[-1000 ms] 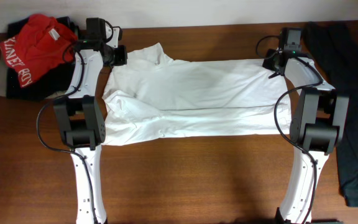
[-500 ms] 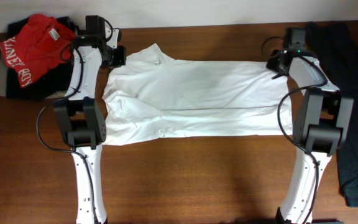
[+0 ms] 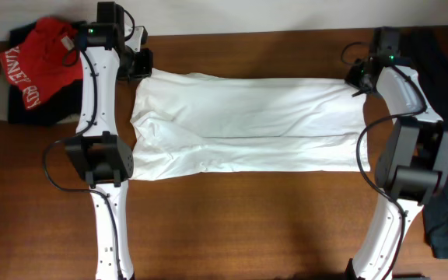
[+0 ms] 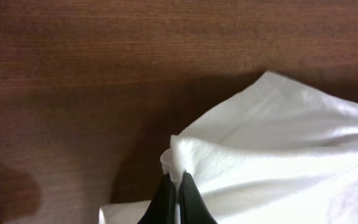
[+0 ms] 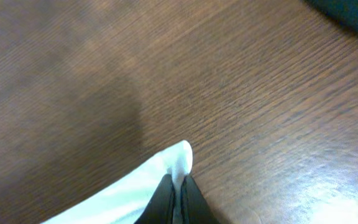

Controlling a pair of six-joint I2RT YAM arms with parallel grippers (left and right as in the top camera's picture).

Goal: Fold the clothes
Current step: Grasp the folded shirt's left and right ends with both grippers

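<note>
Since last check, left gripper [image 4: 178, 188] and right gripper [image 5: 174, 188] had clamped tight onto far corners of the T-shirt [image 3: 239, 124]; its far edge was drawn straight; folding could probably begin.

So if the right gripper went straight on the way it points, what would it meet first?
Beyond the corner of the white T-shirt in its shut jaws, the right gripper would probably meet the wooden table; depth is unclear.

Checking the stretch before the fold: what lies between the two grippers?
The white T-shirt, its far edge spanning from left gripper to right gripper; overhead view shows it.
</note>
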